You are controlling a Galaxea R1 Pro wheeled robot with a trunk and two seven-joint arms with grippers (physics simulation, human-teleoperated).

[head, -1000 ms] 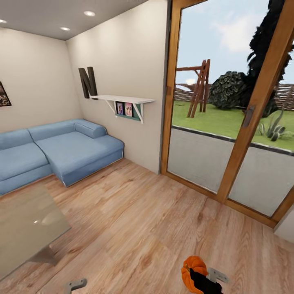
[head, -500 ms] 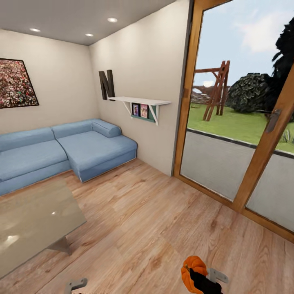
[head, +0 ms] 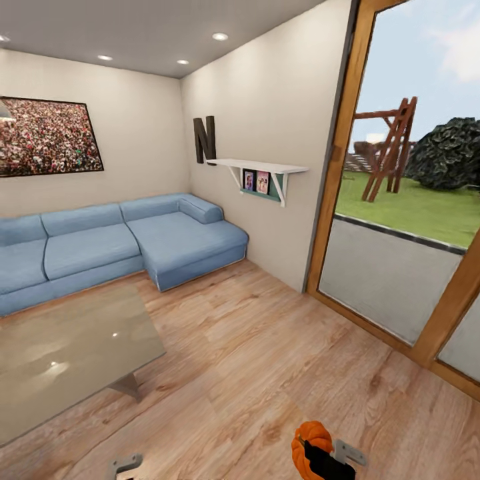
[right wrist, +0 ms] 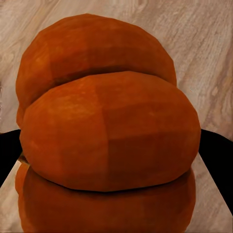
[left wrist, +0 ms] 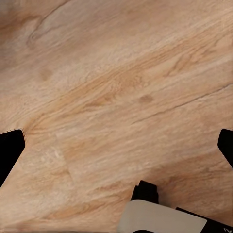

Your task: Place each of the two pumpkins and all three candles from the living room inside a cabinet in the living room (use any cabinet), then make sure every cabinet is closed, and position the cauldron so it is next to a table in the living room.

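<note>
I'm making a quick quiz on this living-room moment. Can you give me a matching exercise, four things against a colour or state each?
Things:
1. pumpkin
2. sofa
3. left gripper
4. wall shelf

Descriptions:
A. white
B. open over bare wood floor
C. blue
D. orange, clamped in the right gripper

Pairs: 1-D, 2-C, 3-B, 4-A

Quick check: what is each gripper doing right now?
Left gripper: open, nothing between its jaws.
Right gripper: shut on the ribbed orange pumpkin.
</note>
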